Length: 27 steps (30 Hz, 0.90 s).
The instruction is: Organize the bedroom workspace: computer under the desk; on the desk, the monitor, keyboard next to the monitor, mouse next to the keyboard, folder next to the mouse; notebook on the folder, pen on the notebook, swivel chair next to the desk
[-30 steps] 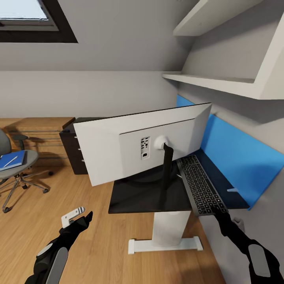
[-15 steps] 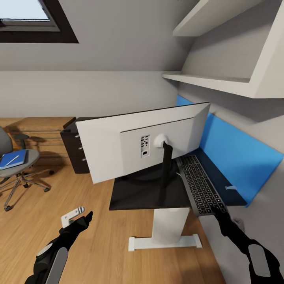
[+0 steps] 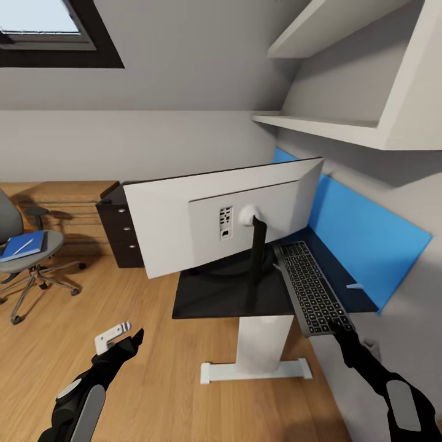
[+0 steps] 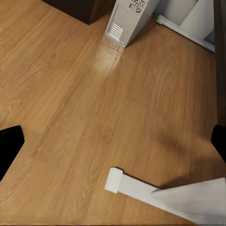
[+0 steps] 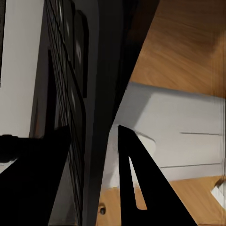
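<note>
The monitor [image 3: 184, 233] stands on the black desk [image 3: 209, 301] with its grey back toward me. To its right lies the keyboard [image 3: 310, 288], its near end sticking out past the desk's front edge. My right gripper [image 3: 339, 328] is shut on that end, and the right wrist view shows the keyboard [image 5: 70, 94] edge between the fingers [image 5: 141, 188]. My left gripper [image 3: 132, 341] hangs open and empty over the floor; below it the computer [image 4: 127, 19] stands by the desk. At far left the swivel chair [image 3: 46, 245] carries the blue folder [image 3: 27, 244] and white pen [image 3: 21, 247]. Mouse and notebook are out of view.
Dark drawers [image 3: 116, 233] stand beyond the desk on the left, with a light wooden dresser [image 3: 61, 202] behind. A blue wall panel [image 3: 368, 233] and white shelves [image 3: 331, 132] border the desk on the right. The desk's white foot [image 4: 141, 188] lies on the wooden floor [image 3: 123, 294].
The whole picture has shifted a little, so the camera moved. Both arms keep the same pose, and the keyboard end stays at my right gripper.
</note>
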### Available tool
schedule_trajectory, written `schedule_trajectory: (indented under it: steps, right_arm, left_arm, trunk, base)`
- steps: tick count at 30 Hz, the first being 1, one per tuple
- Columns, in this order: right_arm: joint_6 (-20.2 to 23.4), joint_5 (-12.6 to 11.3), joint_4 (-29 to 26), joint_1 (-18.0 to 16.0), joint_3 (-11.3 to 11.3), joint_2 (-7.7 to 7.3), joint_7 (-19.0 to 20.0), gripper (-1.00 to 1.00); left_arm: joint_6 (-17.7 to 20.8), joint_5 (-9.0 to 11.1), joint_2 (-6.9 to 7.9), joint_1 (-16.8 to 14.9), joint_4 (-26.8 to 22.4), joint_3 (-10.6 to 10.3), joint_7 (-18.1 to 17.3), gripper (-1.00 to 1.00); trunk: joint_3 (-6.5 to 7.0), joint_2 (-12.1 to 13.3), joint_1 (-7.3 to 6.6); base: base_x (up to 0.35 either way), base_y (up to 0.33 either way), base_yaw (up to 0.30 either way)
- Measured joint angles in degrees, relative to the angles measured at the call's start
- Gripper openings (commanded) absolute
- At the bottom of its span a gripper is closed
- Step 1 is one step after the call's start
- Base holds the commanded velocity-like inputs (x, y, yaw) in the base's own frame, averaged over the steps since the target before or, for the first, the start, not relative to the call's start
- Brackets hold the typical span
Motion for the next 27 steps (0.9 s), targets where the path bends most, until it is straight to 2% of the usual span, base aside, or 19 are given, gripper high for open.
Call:
schedule_trajectory:
  steps: [18, 27]
  right_arm:
    - [0.0, -0.2, 0.1, 0.0, 0.0, 0.00, 0.0, -1.00]
    - [-0.1, 0.0, 0.1, 0.0, 0.1, 0.02, 0.0, -1.00]
  left_arm:
    - [0.1, 0.0, 0.17, 0.0, -0.2, 0.2, 0.0, 1.00]
    - [0.0, 0.0, 0.17, 0.0, -0.3, 0.2, 0.0, 1.00]
  trunk:
    - [0.00, 0.0, 0.01]
    - [0.00, 0.0, 0.00]
  base:
    - [-0.331, 0.002, 0.000]
    - [-0.316, 0.141, 0.000]
